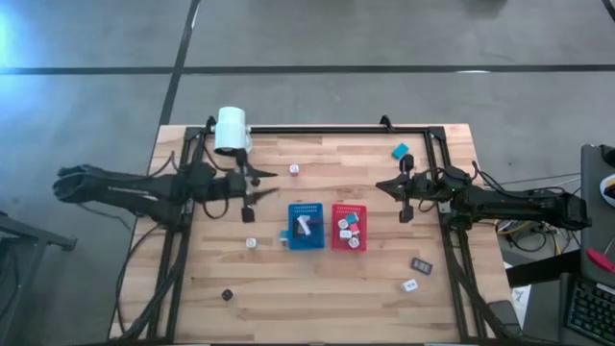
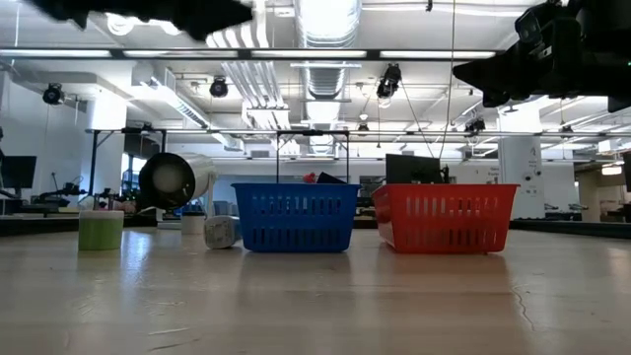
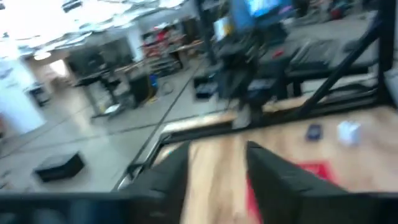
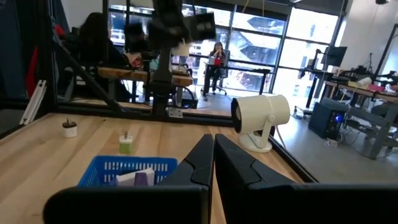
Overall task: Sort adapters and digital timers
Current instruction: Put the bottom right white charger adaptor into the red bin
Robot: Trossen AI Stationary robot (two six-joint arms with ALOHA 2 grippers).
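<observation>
Two small plastic baskets sit side by side mid-surface, the blue basket left of the red basket, each holding small gadgets. A white cylinder on a stand stands at the far left edge. Loose pieces lie scattered around the wooden surface.

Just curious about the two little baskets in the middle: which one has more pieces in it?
The red basket, nearer the right arm: several small pieces lie in it, while the blue basket beside it shows fewer.
</observation>
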